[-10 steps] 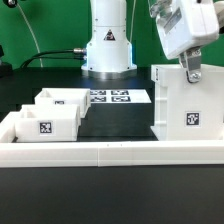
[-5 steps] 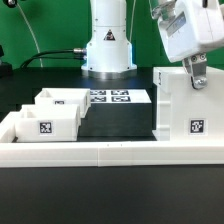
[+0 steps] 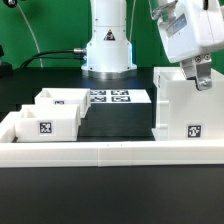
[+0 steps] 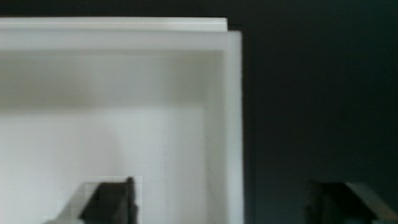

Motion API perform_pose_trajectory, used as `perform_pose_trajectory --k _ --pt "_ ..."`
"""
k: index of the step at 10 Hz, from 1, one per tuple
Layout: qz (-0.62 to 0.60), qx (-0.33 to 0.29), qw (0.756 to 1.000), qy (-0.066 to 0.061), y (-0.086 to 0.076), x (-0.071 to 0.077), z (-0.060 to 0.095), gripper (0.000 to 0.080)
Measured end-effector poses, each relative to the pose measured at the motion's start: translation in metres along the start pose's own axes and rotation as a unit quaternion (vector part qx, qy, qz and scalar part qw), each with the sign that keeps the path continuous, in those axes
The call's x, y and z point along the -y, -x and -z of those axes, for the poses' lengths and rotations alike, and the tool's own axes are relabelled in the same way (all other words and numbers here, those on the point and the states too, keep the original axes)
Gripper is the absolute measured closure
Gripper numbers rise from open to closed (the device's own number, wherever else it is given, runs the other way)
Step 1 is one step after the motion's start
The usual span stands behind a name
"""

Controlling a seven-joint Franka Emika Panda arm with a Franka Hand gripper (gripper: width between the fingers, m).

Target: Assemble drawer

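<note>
The tall white case stands at the exterior view's right, against the front rail, with its square tag facing the camera. My gripper is at the case's top edge. In the wrist view the gripper is open, with one dark finger over the white case and the other beyond its thin wall edge, above the dark table. Two small white trays with tags sit at the exterior view's left.
The marker board lies flat in front of the robot's white base. A low white rail runs along the table's front edge. Black table shows between the trays and the case.
The case has shifted a little toward the exterior view's right and toward the front rail, its tag now lower. My gripper has moved the same way with it. The trays have not moved.
</note>
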State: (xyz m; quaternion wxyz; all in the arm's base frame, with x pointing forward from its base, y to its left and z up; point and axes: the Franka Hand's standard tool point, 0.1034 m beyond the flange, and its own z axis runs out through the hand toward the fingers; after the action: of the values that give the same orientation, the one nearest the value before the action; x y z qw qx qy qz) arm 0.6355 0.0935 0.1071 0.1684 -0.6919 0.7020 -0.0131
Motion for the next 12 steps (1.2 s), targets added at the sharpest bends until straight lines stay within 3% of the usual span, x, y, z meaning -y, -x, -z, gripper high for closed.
perform_pose_trajectory --k 1,2,3,5,9,10,12 --pt "0.000 0.000 1.000 0.000 0.000 0.000 0.000 0.0212" --pt "0.000 0.000 1.000 0.000 0.000 0.000 0.000 0.0212" --pt "0.000 0.000 1.000 0.000 0.000 0.000 0.000 0.0163" --pt "0.020 0.001 1.000 0.000 0.000 0.000 0.002 0.0153" --pt "0.192 0.014 0.981 -0.013 -0.014 0.003 0.053 0.0151" --pt "0.192 0.017 0.981 -0.014 -0.015 0.005 0.058 0.0151" --pt "0.199 0.016 0.980 -0.011 -0.014 0.003 0.053 0.0151"
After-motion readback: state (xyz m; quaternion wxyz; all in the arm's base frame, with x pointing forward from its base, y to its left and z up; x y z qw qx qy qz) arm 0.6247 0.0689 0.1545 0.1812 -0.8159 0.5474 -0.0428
